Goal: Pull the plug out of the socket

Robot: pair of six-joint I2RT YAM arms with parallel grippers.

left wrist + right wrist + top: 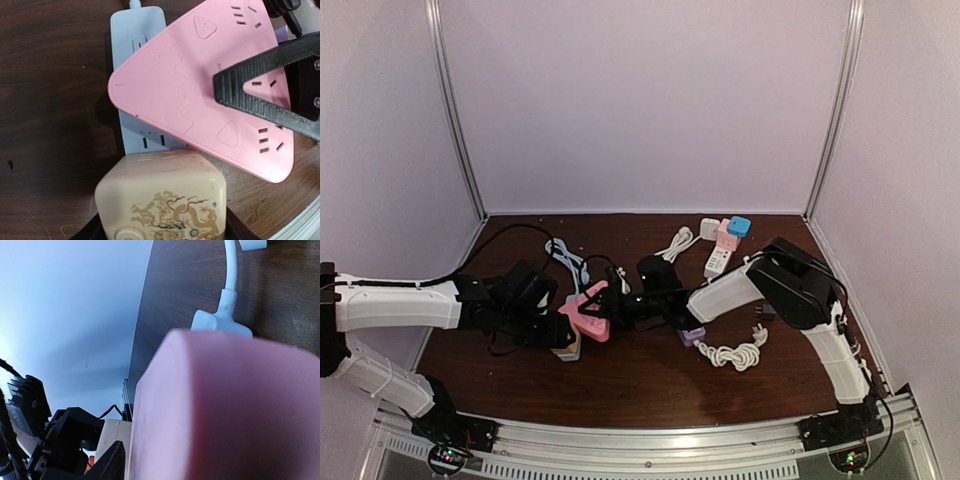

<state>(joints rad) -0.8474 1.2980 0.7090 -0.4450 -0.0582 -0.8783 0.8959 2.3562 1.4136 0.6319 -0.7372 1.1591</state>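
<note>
Left gripper (162, 231) looks clamped on the beige cube plug (160, 195), bottom centre of the left wrist view. The plug seems seated on the end of the blue strip (137, 45). Right gripper (620, 312) has a finger (225, 90) laid across the pink triangular strip (170, 85) at centre right; squeezing or just resting, can't tell. The worry imo: nothing obviously pins the blue strip, so a pull could drag the whole strip along instead of unseating the plug. The pink one overlaps it and touches the cube, so it may get shoved too. Both arms are crowded together, so a knock is possible.
</note>
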